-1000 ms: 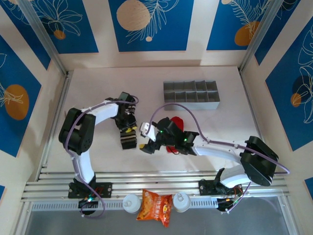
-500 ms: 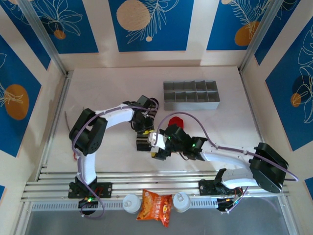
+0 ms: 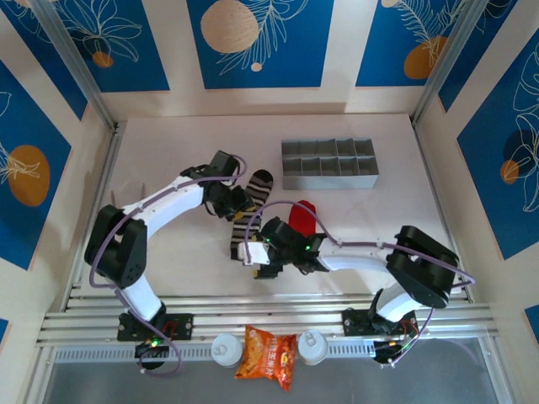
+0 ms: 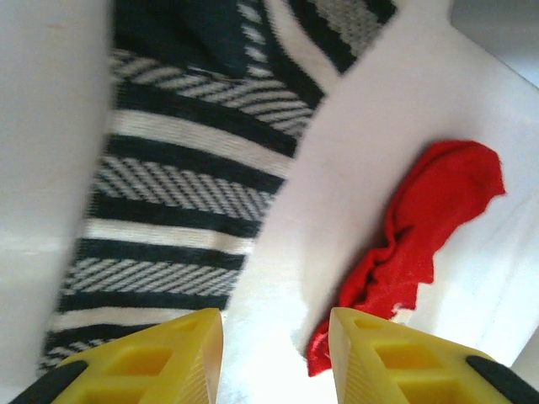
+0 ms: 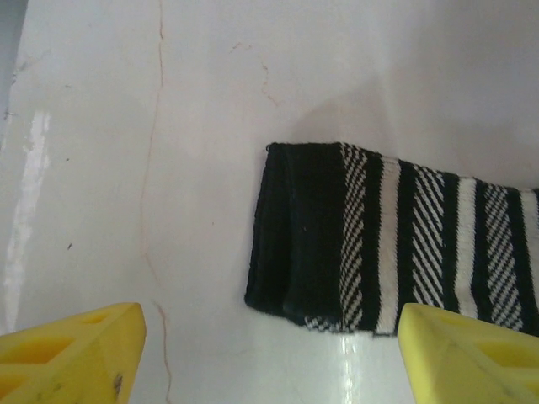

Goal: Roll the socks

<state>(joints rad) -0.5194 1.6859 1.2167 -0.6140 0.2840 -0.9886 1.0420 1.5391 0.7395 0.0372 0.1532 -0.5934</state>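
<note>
The black sock with grey-white stripes lies stretched out flat on the white table, toe toward the back. The red sock sits crumpled just to its right. My left gripper hovers over the striped sock's middle. In the left wrist view its yellow fingers stand open over bare table, with the striped sock on the left and the red sock on the right. My right gripper is at the sock's near end. It is wide open just short of the black cuff.
A grey compartment organiser stands behind the socks at the back right. An orange snack bag lies on the rails at the near edge, between two white caps. The wide white tabletop spreads to the left.
The left gripper has let go of the striped sock, which now lies stretched out long, and pulled back toward its middle. The right gripper has come down to the cuff end.
</note>
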